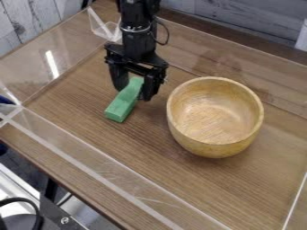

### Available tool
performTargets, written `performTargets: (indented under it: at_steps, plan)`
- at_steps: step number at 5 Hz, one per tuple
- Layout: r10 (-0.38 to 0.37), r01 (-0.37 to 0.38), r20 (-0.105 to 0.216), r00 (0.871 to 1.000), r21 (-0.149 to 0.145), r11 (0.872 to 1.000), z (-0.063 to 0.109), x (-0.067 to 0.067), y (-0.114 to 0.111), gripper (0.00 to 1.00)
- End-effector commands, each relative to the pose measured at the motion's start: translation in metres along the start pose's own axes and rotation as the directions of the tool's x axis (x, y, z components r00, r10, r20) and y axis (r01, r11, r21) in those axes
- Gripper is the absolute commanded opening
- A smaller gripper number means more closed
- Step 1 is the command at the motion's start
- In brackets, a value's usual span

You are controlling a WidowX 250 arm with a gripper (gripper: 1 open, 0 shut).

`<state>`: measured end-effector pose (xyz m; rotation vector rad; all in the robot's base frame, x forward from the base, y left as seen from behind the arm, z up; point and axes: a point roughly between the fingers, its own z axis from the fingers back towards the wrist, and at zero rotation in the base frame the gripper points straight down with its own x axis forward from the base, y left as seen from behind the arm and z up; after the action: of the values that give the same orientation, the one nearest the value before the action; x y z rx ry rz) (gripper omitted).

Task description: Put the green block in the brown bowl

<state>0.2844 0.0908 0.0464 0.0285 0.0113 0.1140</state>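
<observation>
Camera view: pincer [135, 84] pointing straight down, jaws spread wide, straddling the far end of the green block [124, 102], nothing gripped yet. Green block lying flat on the table [72, 126], just left of the brown bowl [214, 115], apart from its rim. Brown bowl empty. Judged stage: approach done, pincer set over the block; closing on it, lifting, carrying across to the brown bowl and releasing all still to do

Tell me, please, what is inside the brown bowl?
The bowl holds nothing: only its bare wooden inside shows. Its near wall hides a small part of the inside. The green block lies on the table to its left, under the open gripper.
</observation>
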Motion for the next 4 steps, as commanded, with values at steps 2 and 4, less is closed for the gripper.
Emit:
performTargets:
  at_steps: [2,4]
  plan:
    - [0.025,-0.025,0.018,1.000,0.016,1.000,-0.005,0.005,0.011,1.00]
    - [0.034,-0.034,0.015,0.999,0.004,0.999,-0.004,0.006,0.010,0.00]
